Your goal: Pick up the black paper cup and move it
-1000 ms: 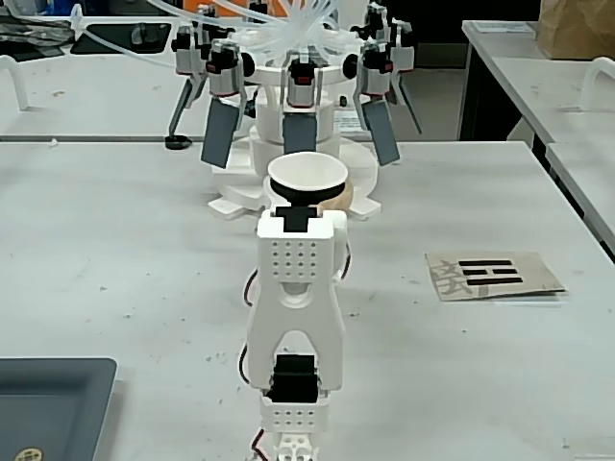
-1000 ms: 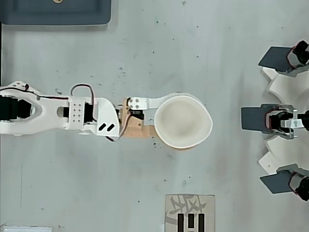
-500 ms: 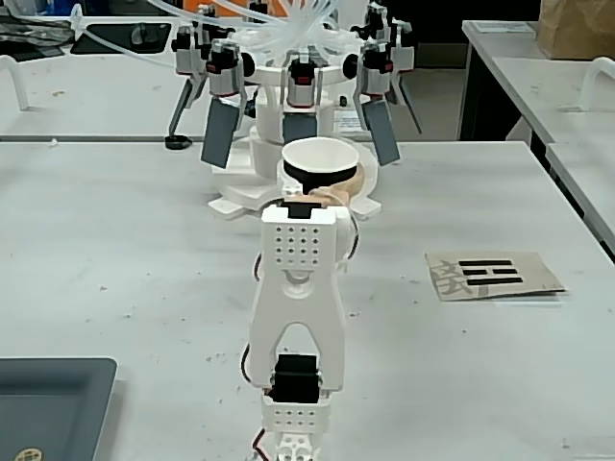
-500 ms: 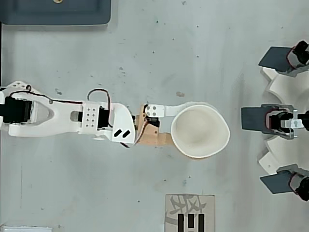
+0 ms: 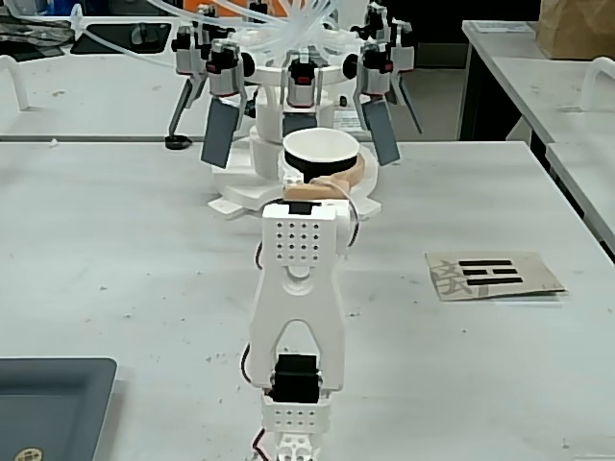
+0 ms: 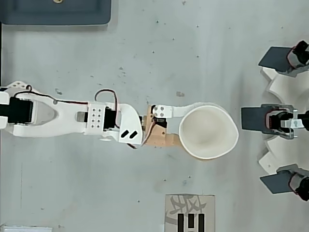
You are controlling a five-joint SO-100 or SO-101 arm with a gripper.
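Your pincer (image 6: 208,131), one white plastic finger and one tan printed finger, is closed around the black paper cup (image 6: 208,130), and the rim is squeezed out of round into a lopsided oval in the overhead view. The cup stands upright, mouth up, with a smooth white inside and a white rolled rim; in the fixed view only a band of matte black wall (image 5: 320,169) shows under that rim. You cannot tell whether its base touches the pale, speckled surface (image 6: 145,53). Beyond the cup stands a white rig with dark grey rectangular paddles (image 6: 254,118). A card printed with black bars (image 5: 492,275) lies flat nearby, and a dark grey tray (image 5: 48,403) sits at the edge.
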